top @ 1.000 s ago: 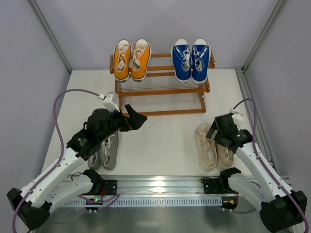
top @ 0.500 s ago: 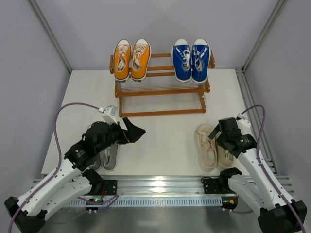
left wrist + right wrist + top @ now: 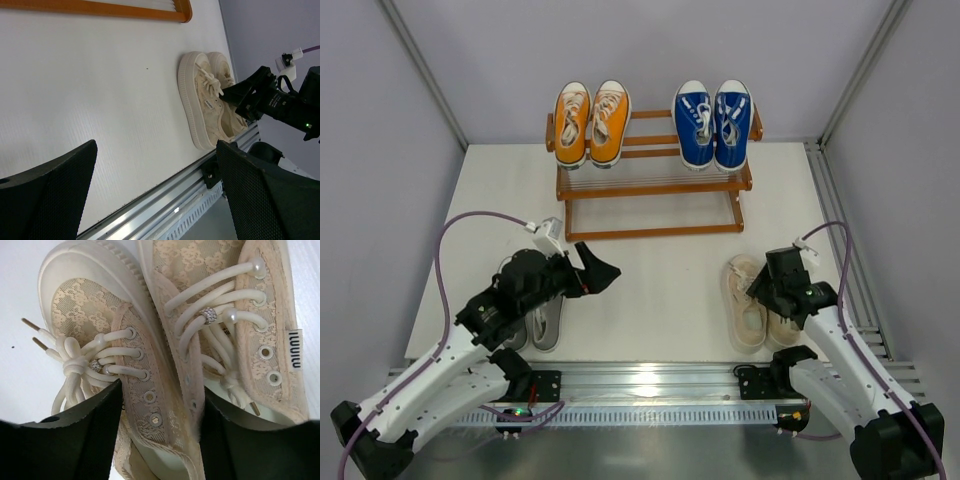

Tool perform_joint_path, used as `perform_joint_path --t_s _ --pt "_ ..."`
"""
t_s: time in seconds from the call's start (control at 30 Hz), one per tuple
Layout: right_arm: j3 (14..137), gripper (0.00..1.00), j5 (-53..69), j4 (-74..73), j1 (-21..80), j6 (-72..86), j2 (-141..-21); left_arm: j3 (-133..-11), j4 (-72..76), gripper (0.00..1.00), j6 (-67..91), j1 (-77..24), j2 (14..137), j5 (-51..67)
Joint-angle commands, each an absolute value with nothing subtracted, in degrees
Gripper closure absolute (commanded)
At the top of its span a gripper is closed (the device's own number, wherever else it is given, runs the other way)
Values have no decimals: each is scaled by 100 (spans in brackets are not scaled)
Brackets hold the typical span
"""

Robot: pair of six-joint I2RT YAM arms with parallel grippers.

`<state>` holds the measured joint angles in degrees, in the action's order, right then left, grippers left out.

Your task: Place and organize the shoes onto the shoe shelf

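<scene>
pickup of cream shoes (image 3: 748, 305) is begun: inner collars are straddled by right hand (image 3: 161, 405), grip unconfirmed; clamping, then shelving, is required.

White tabletop (image 3: 670, 290), pale grey walls (image 3: 670, 40), aluminium rail (image 3: 650, 380) along near edge

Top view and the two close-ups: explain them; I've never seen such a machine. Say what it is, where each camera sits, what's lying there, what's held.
Two robot arms are bolted at the near edge of the table. The wide picture looks down from above and behind them; each close-up comes from a camera on one wrist. Orange shoes and blue shoes sit on the top tier of the shelf. Grey shoes and cream shoes lie on the table. The left fingers are open, holding nothing. The right fingers straddle the cream pair's adjoining sides; whether they grip is unclear.
</scene>
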<state>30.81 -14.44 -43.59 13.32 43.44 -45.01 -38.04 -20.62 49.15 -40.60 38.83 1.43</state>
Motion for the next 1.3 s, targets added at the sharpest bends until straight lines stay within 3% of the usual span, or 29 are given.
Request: perform_joint_path --t_s 0.0,0.13,0.17,0.23,0.47,0.63,0.9,1.27 --pt "2953 43 -1108 -3938 1336 4245 -4658 -3753 -1986 0 4939 -4096 3929 255" --pt "2909 69 -993 -3797 1336 4201 -4755 -3709 -2030 0 4948 -4122 3911 237" --pt "2909 83 -967 -3797 1336 4192 -4764 -3692 -2039 0 4957 -4131 3911 229" --pt "2953 96 -914 -3858 1327 4201 -4738 -3674 -2048 0 4966 -4122 3885 237" --pt "3260 96 -344 -4140 1336 3772 -3922 -3709 -2127 0 4940 -4122 3823 185" --pt "3602 96 1570 -3621 1590 2912 -3568 -3814 -2373 0 4764 -4122 3753 -156" --pt "4420 96 194 -3201 4365 2575 -5130 -3946 -2733 0 4623 -4131 3700 -448" --pt "4728 96 -1562 -1628 5457 3031 -6775 -3841 -3199 0 4684 -4131 3182 -888"
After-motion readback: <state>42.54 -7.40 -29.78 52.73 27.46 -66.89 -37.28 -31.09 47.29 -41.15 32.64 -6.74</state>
